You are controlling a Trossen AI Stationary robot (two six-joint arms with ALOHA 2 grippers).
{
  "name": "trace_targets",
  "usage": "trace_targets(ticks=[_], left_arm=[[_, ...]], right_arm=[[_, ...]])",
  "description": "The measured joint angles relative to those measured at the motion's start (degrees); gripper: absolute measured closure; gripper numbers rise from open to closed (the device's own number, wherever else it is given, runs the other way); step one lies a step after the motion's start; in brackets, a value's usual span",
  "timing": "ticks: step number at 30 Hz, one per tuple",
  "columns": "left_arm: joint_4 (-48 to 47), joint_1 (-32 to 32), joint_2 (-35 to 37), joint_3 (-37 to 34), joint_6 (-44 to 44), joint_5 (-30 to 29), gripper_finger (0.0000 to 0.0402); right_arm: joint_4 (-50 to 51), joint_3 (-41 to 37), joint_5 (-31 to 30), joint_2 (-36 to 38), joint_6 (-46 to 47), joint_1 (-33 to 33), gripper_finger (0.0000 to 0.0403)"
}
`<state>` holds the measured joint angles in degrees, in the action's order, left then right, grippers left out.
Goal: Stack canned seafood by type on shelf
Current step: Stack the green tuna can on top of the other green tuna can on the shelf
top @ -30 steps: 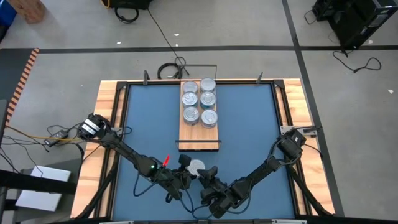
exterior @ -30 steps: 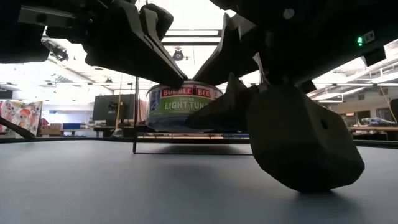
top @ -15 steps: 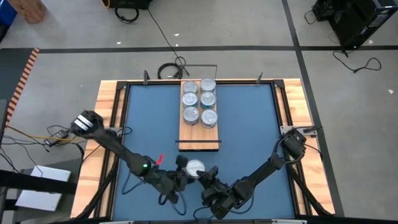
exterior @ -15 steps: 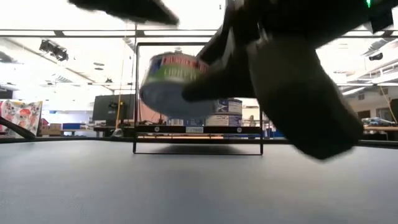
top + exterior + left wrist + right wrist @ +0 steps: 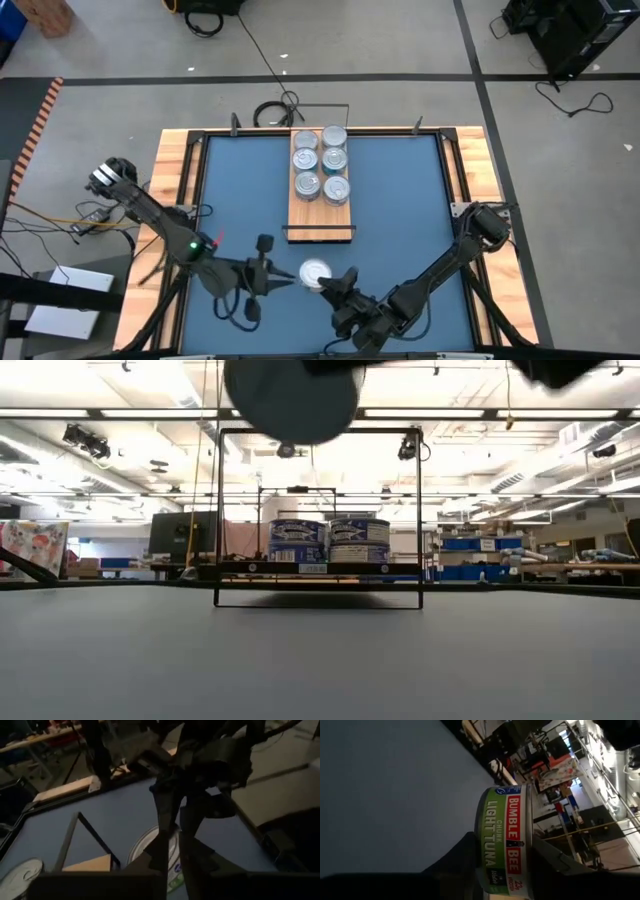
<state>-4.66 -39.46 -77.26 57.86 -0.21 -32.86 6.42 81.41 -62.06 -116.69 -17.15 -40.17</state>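
A tuna tin point(image 5: 316, 272) with a silver top and a green-and-red label point(image 5: 507, 840) hangs in the air over the table's near middle. It shows as a dark disc point(image 5: 290, 400) at the top of the low view. My right gripper point(image 5: 328, 281) is shut on it. My left gripper point(image 5: 285, 278) is nearly shut just left of the tin, pointing at it without touching. The shelf point(image 5: 322, 215) is a light-wood board with a black frame point(image 5: 318, 515). Several tins point(image 5: 320, 162) rest on it in two rows. My right gripper pinches the tin between its two fingers point(image 5: 465, 857), one at each flat end, close to the rim point(image 5: 481, 845). It comes from the table's near right, roughly level. The tin is lifted clear of the table, its silver top facing up.
Wooden side rails point(image 5: 170, 190) border the blue table point(image 5: 240, 190). The near end of the shelf board is bare wood point(image 5: 322, 222). Open blue surface lies on both sides of the shelf. Both arms crowd the near edge, close together.
The right gripper has carried the tin upward, from level with the shelf to the top of the low view; the tin tipped on the way. The left gripper, which was at the tin a second ago, has drawn back toward the table's left.
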Motion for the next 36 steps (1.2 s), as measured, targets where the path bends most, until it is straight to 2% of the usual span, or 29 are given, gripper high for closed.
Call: trace_targets(ticks=[4,8,10,13,16,20,27,32,36], left_arm=[[6.8,1.7,3.6,-4.2,0.2,1.3,0.0391],[17.7,4.0,7.6,-11.5,0.1,4.7,0.0395],[18.9,4.1,9.5,-13.6,4.3,5.9,0.0394],[17.8,2.7,9.6,-14.3,12.0,3.5,0.0388],[17.8,0.4,8.7,-13.6,20.9,-0.6,0.0363],[17.8,-2.5,7.0,-12.8,29.7,-9.0,0.0312],[17.9,-3.7,2.8,-10.1,34.8,-16.8,0.0218],[18.2,-3.7,-1.0,-6.6,36.1,-17.5,0.017],[18.0,-3.7,-3.1,-4.7,36.2,-17.8,0.0149]], right_arm=[[-0.2,0.0,0.0,2.7,-2.1,-0.3,0.027],[-0.4,0.0,0.1,5.4,-3.3,-0.3,0.027],[-0.3,0.0,0.8,6.4,-3.7,-0.3,0.027],[-0.3,0.0,2.1,8.1,-3.6,-0.3,0.027],[-0.1,0.0,3.3,9.8,-1.4,0.1,0.027],[0.1,0.0,4.4,11.1,0.6,0.7,0.027],[0.0,0.0,7.4,11.5,3.3,1.6,0.027],[0.0,0.0,9.2,11.5,5.3,2.2,0.027],[-0.2,0.0,9.2,11.5,5.4,2.2,0.0269]])
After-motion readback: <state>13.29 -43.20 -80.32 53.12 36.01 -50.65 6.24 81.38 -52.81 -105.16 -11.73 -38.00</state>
